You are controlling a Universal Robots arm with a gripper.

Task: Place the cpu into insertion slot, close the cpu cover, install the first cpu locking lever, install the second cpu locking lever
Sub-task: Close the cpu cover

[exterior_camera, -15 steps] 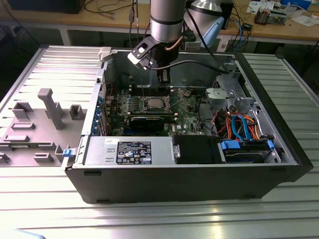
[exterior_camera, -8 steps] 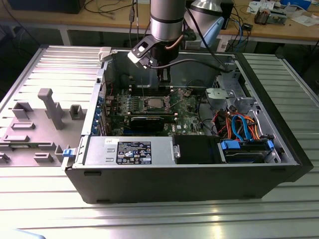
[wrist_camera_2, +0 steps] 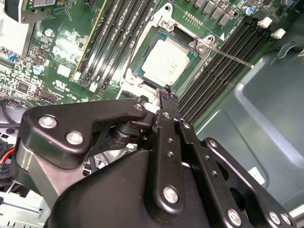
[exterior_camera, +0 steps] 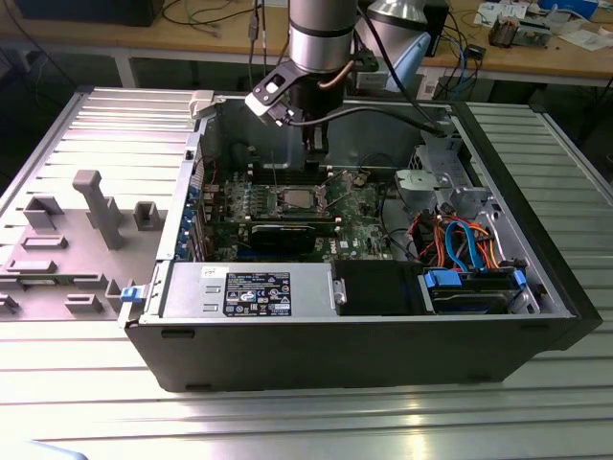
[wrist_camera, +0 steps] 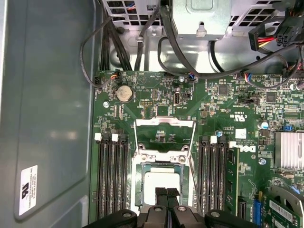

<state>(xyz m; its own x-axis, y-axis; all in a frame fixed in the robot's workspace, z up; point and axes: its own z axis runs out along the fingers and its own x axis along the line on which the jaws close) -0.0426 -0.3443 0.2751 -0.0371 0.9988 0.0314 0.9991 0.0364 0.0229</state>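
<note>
The cpu lies flat in the insertion slot, silver top up, on the green board; it also shows in the exterior view and the first wrist view. The cpu cover stands swung open beyond the socket, off the chip. A thin locking lever sticks out free beside the socket. My gripper hovers just above the chip's near edge, fingers pressed together with nothing between them. In the exterior view my gripper hangs inside the case over the board.
Black memory slots flank the socket on both sides. The open computer case holds a power-supply box, drive bays and coloured cables. A grey fixture stands on the slatted table at the exterior view's left.
</note>
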